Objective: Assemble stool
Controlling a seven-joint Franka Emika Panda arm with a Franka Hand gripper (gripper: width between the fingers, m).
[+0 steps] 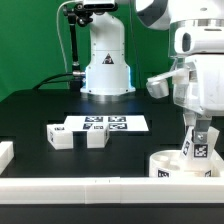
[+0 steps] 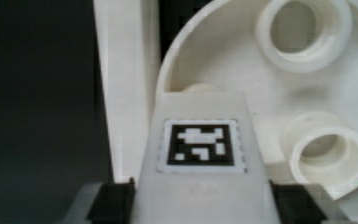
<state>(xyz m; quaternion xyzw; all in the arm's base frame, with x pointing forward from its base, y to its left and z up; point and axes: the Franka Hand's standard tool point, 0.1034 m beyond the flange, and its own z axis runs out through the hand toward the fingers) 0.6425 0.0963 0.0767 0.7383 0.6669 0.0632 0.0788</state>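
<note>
Exterior view, starting at the exterior view's left of the marker board: first loose leg lying on the black table, just off the board's near corner. Second loose leg next along, close against the board's front edge. Behind the marker board, the arm's base.

Well to the exterior view's right of the marker board: gripper pointing down, jaws roughly half closed and clamped on the held leg, upright, tag facing out. Directly beneath, nearer the camera than the board: seat, flat on the table beside the front border rail.

Wrist view: held leg seen along its length, tag toward the lens, tip reaching into the seat's upturned face. Two round sockets in sight, both empty. The tip already stands in the disc.

Looks like the fitting of a leg into the seat, early in the assembly, with two legs waiting by the marker board. Next move, by this reading: turn the leg where it already stands in the seat, to screw it home before letting go. Worth watching for the seat sliding under an off-centre push.
</note>
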